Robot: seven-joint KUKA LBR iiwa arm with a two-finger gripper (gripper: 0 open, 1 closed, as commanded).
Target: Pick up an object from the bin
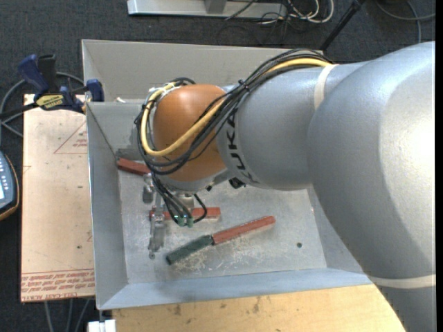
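Observation:
My gripper [156, 232] hangs below the orange dome, low over the left part of the bin floor. A short flat red piece [205, 214] lies right beside it, its left end reaching the gripper and partly hidden by cables. Just in front lies a long tool [221, 238] with a red handle to the right and a dark green end to the left, set slantwise on the floor. Another red bar [131, 165] pokes out from under the dome near the bin's left wall.
The arm and its dome cover the back and right of the bin. Fine pale dust or shavings lie scattered over the floor near the front wall. A small dark speck [299, 245] sits on the floor at the right.

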